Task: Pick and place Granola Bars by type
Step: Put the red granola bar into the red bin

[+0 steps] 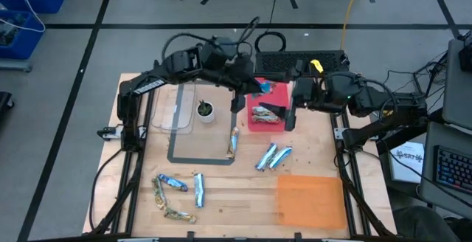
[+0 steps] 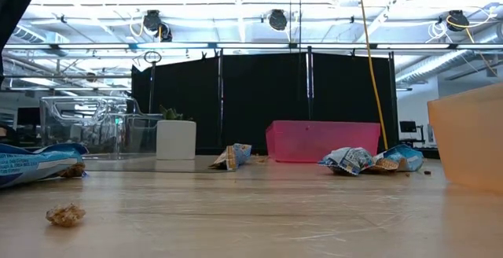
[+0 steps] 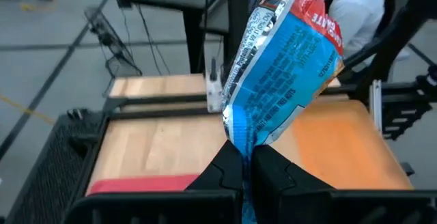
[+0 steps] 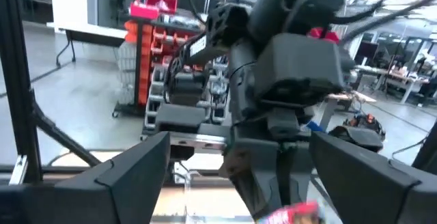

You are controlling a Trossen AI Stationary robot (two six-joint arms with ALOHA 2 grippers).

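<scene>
My left gripper (image 1: 253, 87) hangs above the pink bin (image 1: 280, 93), shut on a blue-and-silver granola bar (image 3: 283, 74). My right gripper (image 4: 249, 183) is open just right of the bin, level, facing the left gripper with nothing between its fingers. A brownish bar (image 1: 264, 114) lies in the pink bin. Several more bars lie flat on the table: one (image 1: 233, 142) by the grey tape frame, two blue ones (image 1: 273, 156) at the middle, and several (image 1: 177, 194) near the front left. My left gripper pinches the blue-and-silver bar by one crinkled end (image 3: 240, 134) between its two shut fingers (image 3: 222, 173). The rest of the bar sticks out beyond the fingertips, lifted clear of the bin and the table.
A clear container (image 1: 177, 109) and a small potted plant (image 1: 205, 111) stand at the far left. An orange container (image 1: 310, 201) sits at the front right. Crumbs (image 2: 67, 215) lie on the wooden table (image 1: 243, 212). The two grippers are close together over the bin.
</scene>
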